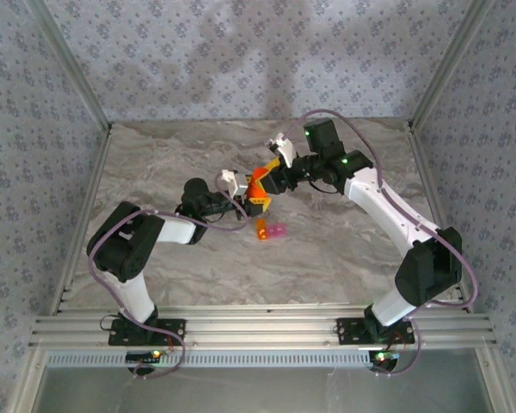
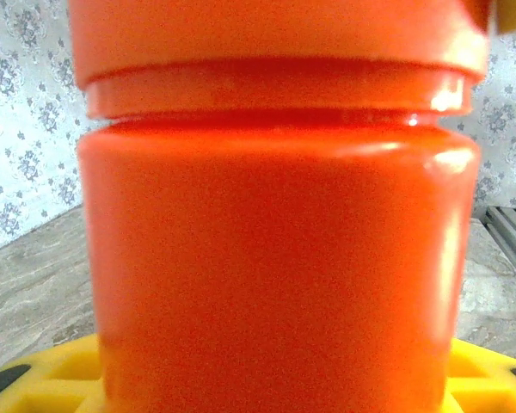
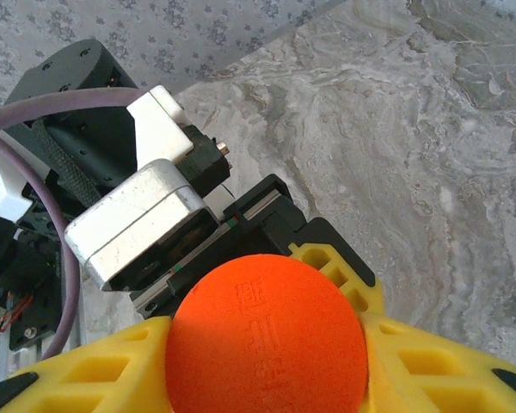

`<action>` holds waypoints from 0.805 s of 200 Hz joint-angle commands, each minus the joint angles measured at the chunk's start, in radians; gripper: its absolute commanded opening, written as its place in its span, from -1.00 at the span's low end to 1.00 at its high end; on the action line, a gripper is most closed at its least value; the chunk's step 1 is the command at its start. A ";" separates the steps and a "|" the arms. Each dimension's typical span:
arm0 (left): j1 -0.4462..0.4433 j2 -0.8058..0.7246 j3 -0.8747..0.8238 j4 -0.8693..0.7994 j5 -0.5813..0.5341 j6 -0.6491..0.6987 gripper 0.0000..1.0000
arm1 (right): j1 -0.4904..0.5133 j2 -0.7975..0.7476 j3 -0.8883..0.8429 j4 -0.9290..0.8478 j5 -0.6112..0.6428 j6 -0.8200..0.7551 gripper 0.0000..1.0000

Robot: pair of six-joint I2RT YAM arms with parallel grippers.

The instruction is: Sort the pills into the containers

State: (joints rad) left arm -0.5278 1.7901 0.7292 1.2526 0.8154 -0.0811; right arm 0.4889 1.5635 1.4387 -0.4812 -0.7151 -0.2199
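An opaque orange bottle is held up above the marble table, between the two arms. My left gripper is shut on its body, which looms close in the left wrist view, with yellow fingers at its base. My right gripper comes from the right and is shut on the bottle's round cap; its yellow fingers press both sides. The containers, a tiny orange box joined to a pink one, lie on the table just below the bottle. The pills are hidden.
The table is walled by patterned panels behind and at both sides, with aluminium posts at the corners. The left wrist's silver camera housing sits close beside the cap. A rail runs along the near edge.
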 commanded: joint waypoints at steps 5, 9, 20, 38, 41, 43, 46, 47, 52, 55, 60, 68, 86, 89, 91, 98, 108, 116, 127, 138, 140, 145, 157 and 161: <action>0.003 0.009 0.042 0.038 0.018 -0.018 -1.00 | 0.009 0.000 0.008 -0.006 -0.006 -0.006 -0.15; 0.003 0.008 0.043 0.038 0.019 -0.017 -1.00 | 0.010 -0.003 0.000 -0.004 -0.006 -0.003 -0.16; 0.003 0.008 0.048 0.037 0.013 -0.019 -1.00 | 0.017 -0.010 -0.024 0.025 -0.003 0.025 -0.19; 0.003 0.005 0.049 0.044 -0.009 -0.018 -1.00 | 0.049 -0.032 -0.072 0.072 0.072 0.079 -0.25; 0.003 0.004 0.049 0.048 -0.017 -0.019 -1.00 | 0.054 -0.034 -0.079 0.081 0.085 0.087 -0.25; 0.003 0.003 0.048 0.050 -0.023 -0.018 -1.00 | 0.058 -0.037 -0.085 0.087 0.095 0.096 -0.25; 0.004 0.002 0.048 0.053 -0.032 -0.017 -1.00 | 0.065 -0.040 -0.093 0.096 0.116 0.109 -0.25; 0.004 0.002 0.047 0.055 -0.035 -0.017 -1.00 | 0.067 -0.041 -0.096 0.099 0.122 0.115 -0.25; 0.004 -0.001 0.044 0.062 -0.049 -0.015 -1.00 | 0.078 -0.044 -0.109 0.113 0.150 0.140 -0.26; 0.003 -0.001 0.042 0.068 -0.056 -0.012 -1.00 | 0.085 -0.045 -0.116 0.121 0.169 0.154 -0.27; 0.002 -0.003 0.039 0.079 -0.074 -0.008 -1.00 | 0.096 -0.046 -0.129 0.135 0.196 0.180 -0.27; 0.003 -0.007 0.031 0.094 -0.105 -0.005 -1.00 | 0.117 -0.048 -0.149 0.159 0.258 0.223 -0.27; -0.004 -0.014 0.018 0.130 -0.166 0.012 -1.00 | 0.167 -0.049 -0.196 0.224 0.396 0.332 -0.27; -0.004 -0.015 0.018 0.132 -0.174 0.015 -1.00 | 0.175 -0.048 -0.206 0.238 0.422 0.351 -0.27; -0.006 -0.017 0.018 0.134 -0.180 0.017 -1.00 | 0.179 -0.049 -0.213 0.249 0.433 0.362 -0.27; -0.010 -0.019 0.017 0.141 -0.198 0.024 -1.00 | 0.196 -0.047 -0.236 0.289 0.459 0.395 -0.28; -0.016 -0.020 0.016 0.151 -0.215 0.034 -1.00 | 0.217 -0.046 -0.284 0.332 0.525 0.437 -0.27; -0.019 -0.021 0.017 0.155 -0.224 0.039 -1.00 | 0.224 -0.045 -0.308 0.370 0.537 0.462 -0.27; -0.024 -0.024 0.021 0.154 -0.229 0.043 -1.00 | 0.230 -0.045 -0.330 0.409 0.550 0.485 -0.28; -0.024 -0.025 0.024 0.154 -0.231 0.045 -1.00 | 0.230 -0.045 -0.338 0.428 0.543 0.493 -0.27; -0.024 -0.025 0.024 0.155 -0.231 0.044 -1.00 | 0.231 -0.045 -0.337 0.429 0.543 0.492 -0.27; -0.024 -0.024 0.025 0.154 -0.231 0.044 -1.00 | 0.229 -0.046 -0.337 0.429 0.543 0.491 -0.27; -0.025 -0.022 0.027 0.153 -0.231 0.046 -1.00 | 0.223 -0.049 -0.333 0.429 0.532 0.490 -0.26; -0.024 -0.020 0.028 0.153 -0.231 0.048 -1.00 | 0.220 -0.049 -0.328 0.428 0.527 0.491 -0.26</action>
State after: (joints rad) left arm -0.5236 1.8030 0.7082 1.2240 0.6075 -0.0498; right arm 0.6769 1.4807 1.1492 0.0212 -0.1722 0.2150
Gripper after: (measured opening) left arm 0.519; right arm 0.448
